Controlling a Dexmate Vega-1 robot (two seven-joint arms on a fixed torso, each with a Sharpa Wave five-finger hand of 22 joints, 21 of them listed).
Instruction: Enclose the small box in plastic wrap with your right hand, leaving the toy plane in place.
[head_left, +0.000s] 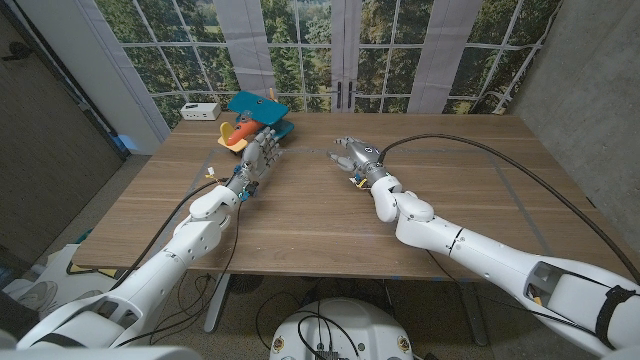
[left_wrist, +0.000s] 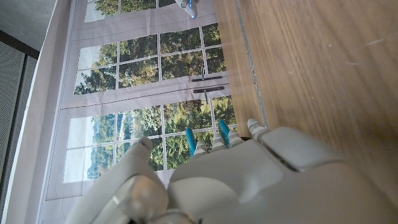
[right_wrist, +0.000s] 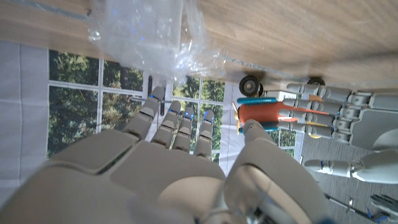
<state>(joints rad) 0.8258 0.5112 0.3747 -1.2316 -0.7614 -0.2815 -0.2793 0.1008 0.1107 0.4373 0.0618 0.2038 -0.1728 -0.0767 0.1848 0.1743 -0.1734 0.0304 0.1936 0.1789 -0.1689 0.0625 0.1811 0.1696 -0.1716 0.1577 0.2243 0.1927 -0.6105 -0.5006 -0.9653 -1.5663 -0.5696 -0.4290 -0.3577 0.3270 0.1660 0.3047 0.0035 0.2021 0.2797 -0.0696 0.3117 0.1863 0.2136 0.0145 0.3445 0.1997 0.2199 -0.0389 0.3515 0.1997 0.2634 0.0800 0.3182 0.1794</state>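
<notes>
The toy plane (head_left: 254, 119), with teal wings and an orange body, stands at the table's far left; it also shows in the right wrist view (right_wrist: 261, 113). My left hand (head_left: 262, 150) stands right beside it with fingers stretched out straight and nothing gripped; its fingers (right_wrist: 329, 111) lie along the plane's side. A small white box (head_left: 200, 110) sits at the far left edge behind the plane. My right hand (head_left: 352, 158) hovers at mid-table, fingers apart and empty. Beneath it, crumpled clear plastic wrap (right_wrist: 146, 34) lies on the wood.
The wooden table (head_left: 330, 220) is bare between the arms and the near edge. A black cable (head_left: 470, 145) runs from my right arm across the table's right side. Windows stand behind the far edge.
</notes>
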